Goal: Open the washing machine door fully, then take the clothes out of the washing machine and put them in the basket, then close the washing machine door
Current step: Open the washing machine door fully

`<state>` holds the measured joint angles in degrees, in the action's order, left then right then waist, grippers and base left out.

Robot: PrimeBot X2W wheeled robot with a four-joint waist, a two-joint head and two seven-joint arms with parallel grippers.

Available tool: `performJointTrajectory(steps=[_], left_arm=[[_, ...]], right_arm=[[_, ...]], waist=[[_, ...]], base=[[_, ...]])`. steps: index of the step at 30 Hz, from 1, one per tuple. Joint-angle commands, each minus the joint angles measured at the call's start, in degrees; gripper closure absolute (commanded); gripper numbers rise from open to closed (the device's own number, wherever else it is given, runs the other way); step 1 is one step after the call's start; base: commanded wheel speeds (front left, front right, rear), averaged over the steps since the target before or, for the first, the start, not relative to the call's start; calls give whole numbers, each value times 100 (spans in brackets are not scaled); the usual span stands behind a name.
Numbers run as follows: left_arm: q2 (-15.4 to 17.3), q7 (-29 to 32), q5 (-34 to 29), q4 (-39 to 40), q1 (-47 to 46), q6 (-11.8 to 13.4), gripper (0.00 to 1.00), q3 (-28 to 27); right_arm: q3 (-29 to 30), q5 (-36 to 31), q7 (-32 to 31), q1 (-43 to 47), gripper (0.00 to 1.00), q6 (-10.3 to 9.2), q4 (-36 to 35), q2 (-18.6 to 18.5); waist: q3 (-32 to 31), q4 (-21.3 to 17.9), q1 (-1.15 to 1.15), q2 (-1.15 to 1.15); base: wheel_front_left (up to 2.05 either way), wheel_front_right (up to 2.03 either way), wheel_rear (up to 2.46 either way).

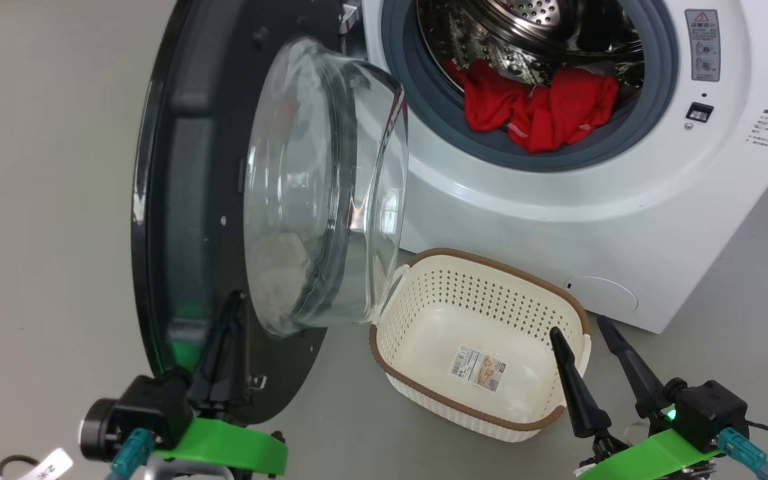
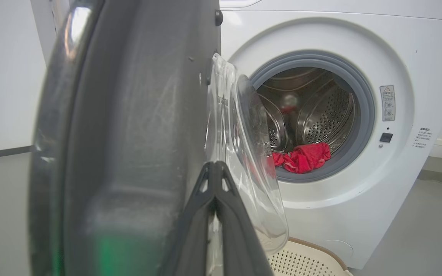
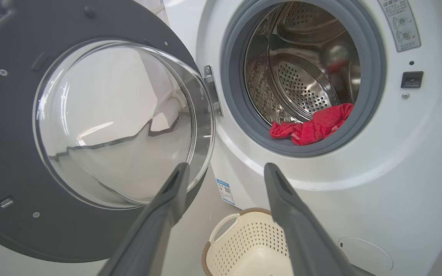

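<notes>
– Since the washing machine door point(image 1: 191, 200) stands swung far out to the left, is the first step done?
– I judge it nearly done; whether it is fully open I cannot tell. The left gripper point(image 1: 234, 303), fingers pressed together on nothing, is close to the door's inner face, low and near.
– And the clothes point(image 1: 544, 110)?
– They lie at the front of the drum, partly on the grey ring of the washing machine point(image 1: 557, 213). The basket point(image 1: 477, 293) on the floor below the opening is empty. The right gripper point(image 1: 577, 325) hovers at its near right rim, jaws wide, holding nothing. Unloading and closing remain.
– How many things?
– One door, one machine, one basket, two grippers, one red heap; how many garments it holds I cannot tell.
</notes>
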<state>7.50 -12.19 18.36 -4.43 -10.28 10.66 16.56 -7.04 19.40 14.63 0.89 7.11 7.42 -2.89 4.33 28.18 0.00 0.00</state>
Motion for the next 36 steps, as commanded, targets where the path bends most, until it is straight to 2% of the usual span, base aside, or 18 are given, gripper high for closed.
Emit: performJointTrajectory(steps=[1,22,36], left_arm=[[193,-61,37,128,-56,125,100,-350],[381,-263,189,-416,-191,248,100,-1034],[462,-280,63,-1018,-673,39,100,-1489]], right_arm=[[-156,-37,37,-183,0,37,-119,2],[-142,-267,-120,-220,0,37,-242,2],[-116,-438,-377,-162,0,37,-484,2]], waist=[[12,35,0,0],[221,133,0,0],[332,198,0,0]], base=[[0,0,0],[0,0,0],[0,0,0]])
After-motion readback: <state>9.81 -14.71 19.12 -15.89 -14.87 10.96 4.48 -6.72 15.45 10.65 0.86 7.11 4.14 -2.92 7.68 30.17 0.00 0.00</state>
